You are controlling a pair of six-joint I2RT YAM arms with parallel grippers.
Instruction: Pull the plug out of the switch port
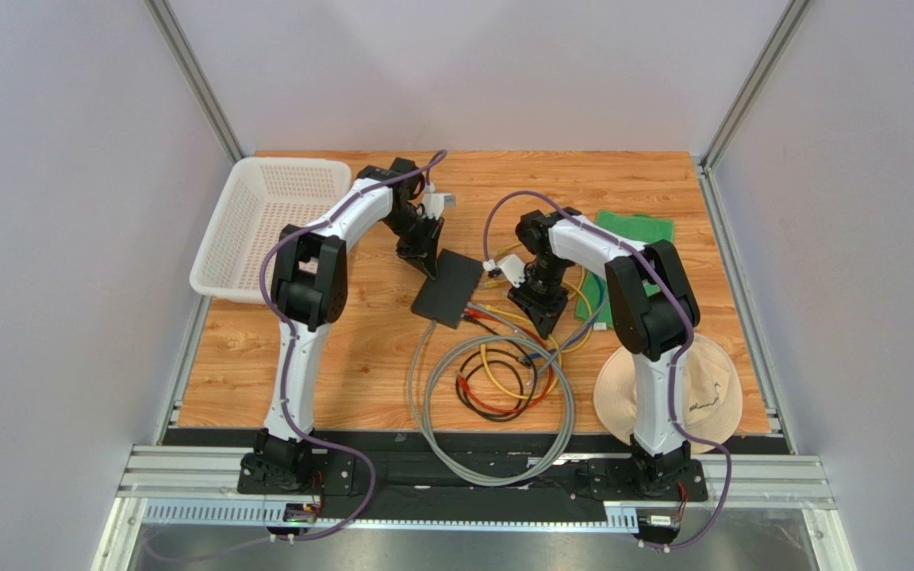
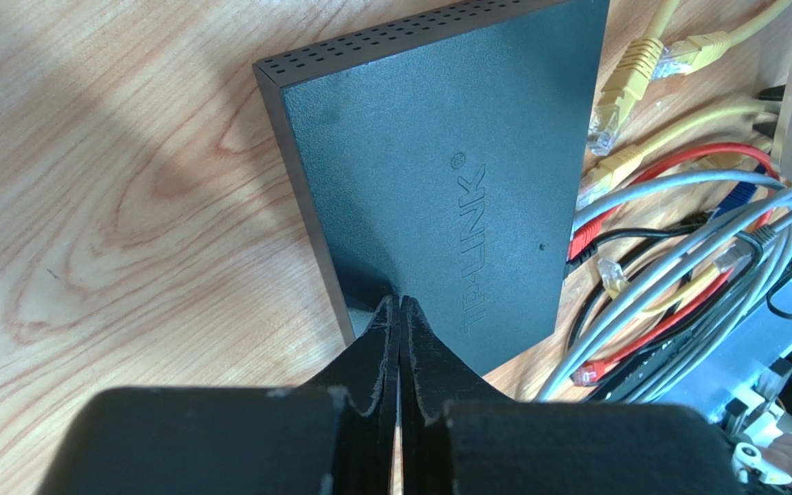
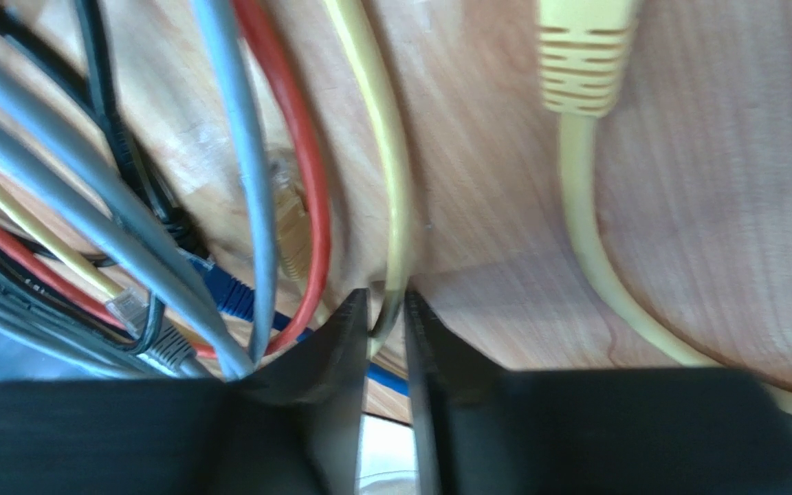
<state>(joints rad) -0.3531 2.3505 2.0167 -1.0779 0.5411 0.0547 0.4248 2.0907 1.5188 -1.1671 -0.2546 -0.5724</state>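
Note:
The switch is a flat black box at the table's middle; in the left wrist view its top reads TP-LINK. Red, grey and black cables run into its port edge. My left gripper is shut and empty, its tips resting on the switch's top near a corner. My right gripper stands among the cables right of the switch, closing on a thin yellow cable. I cannot see which plug this cable ends in. A loose yellow plug lies on the wood beyond.
A white mesh basket stands at the back left. A green mat lies at the back right and a straw hat at the front right. A coil of grey, yellow, red and black cables lies in front of the switch.

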